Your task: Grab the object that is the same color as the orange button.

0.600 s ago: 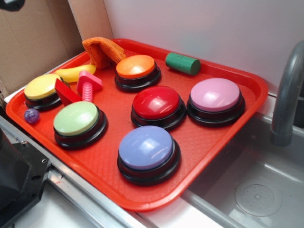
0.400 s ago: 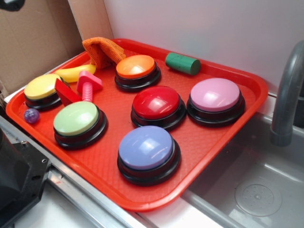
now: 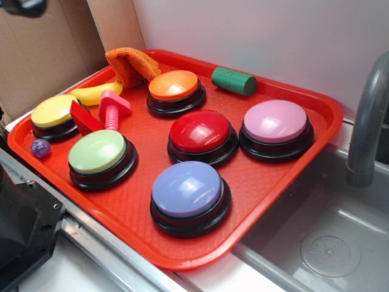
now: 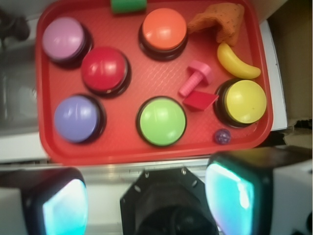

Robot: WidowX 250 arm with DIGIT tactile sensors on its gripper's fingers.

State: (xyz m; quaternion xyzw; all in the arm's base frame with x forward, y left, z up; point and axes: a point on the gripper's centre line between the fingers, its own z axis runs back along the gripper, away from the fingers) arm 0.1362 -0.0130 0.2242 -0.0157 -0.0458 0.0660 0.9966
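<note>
Nothing on the tray [image 3: 292, 164] has moved; orange cloth [image 3: 130, 65] untouched, tool [image 4: 146, 196] spread open above

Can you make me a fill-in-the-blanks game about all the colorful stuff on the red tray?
1. The orange cloth sits at the back of the tray, right next to the ____ button.
2. The banana is colored ____.
3. The button nearest the sink is ____.
4. The green block lies on its ____.

Missing words: orange, yellow, purple, side.
</note>
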